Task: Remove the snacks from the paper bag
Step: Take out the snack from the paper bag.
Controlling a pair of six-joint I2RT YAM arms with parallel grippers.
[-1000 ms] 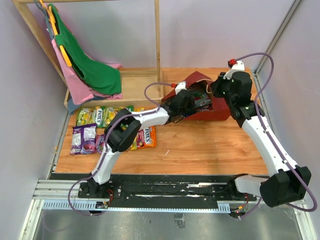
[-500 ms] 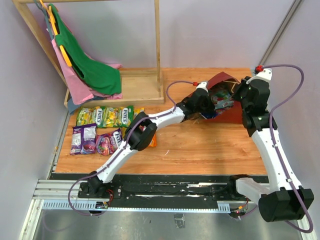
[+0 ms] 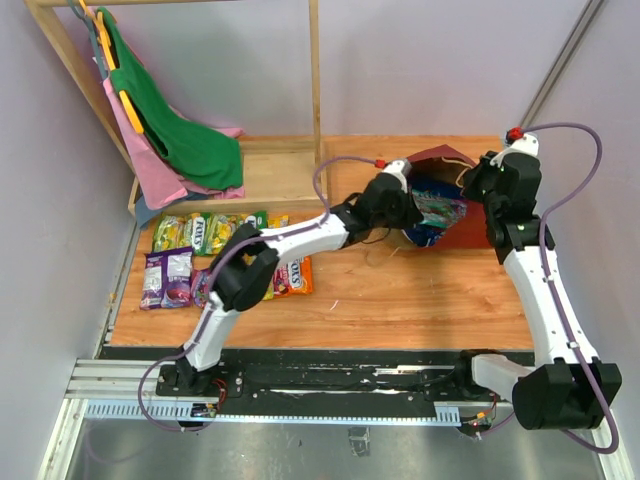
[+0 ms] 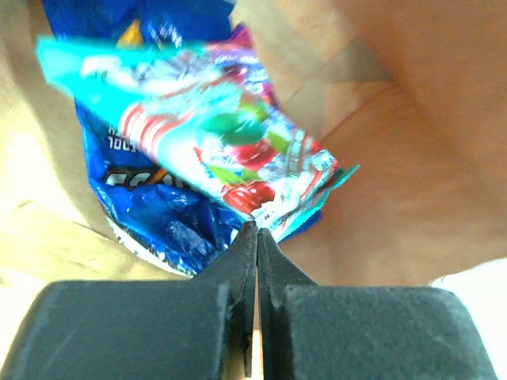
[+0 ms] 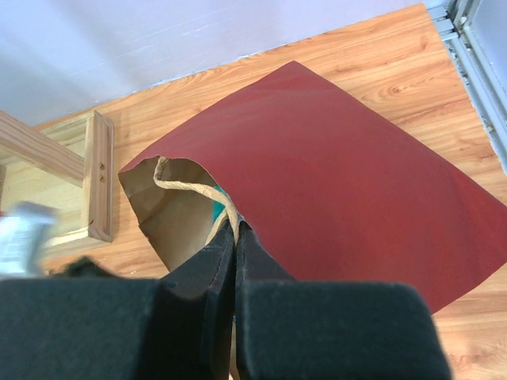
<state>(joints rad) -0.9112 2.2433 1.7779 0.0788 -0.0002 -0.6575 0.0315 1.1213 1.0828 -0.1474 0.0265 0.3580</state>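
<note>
1. On the near left part of the table (image 3: 400, 295), well apart from the bag, rows of candy packets (image 3: 205, 234) lie flat in green, yellow, purple and red. I judge that these are already taken out.
2. Further in, toward the right, the paper bag (image 3: 465, 225) lies on its side with its mouth turned to the left arm.
3. At this mouth the left gripper (image 4: 256, 231) reaches inside the bag. Its fingers are pressed together on the corner of a teal and red packet (image 4: 230, 142), which stands out ahead of them.
4. Just behind this packet, deeper in the bag, the blue Doritos bag (image 4: 154, 210) lies crumpled on the brown paper.
5. Over the upper rim of the bag the right gripper (image 5: 235, 228) is clamped on the tan handle (image 5: 186, 185), and this seems to hold the mouth open.
6. At the far left, green and pink cloths (image 3: 190, 145) hang on a wooden rack (image 3: 316, 90). They are no part of the work.
7. The step in hand, as I judge it, is drawing one packet out of the bag.
   - The next move calls for pulling the left arm back through the mouth with a firm pinch. Only a corner is held, and the glossy film may slip.
   - The packet should then be laid beside the rows.
   - The right grip must hold firm so that the bag is not dragged along.
   - The chip bag at least remains inside.
</note>
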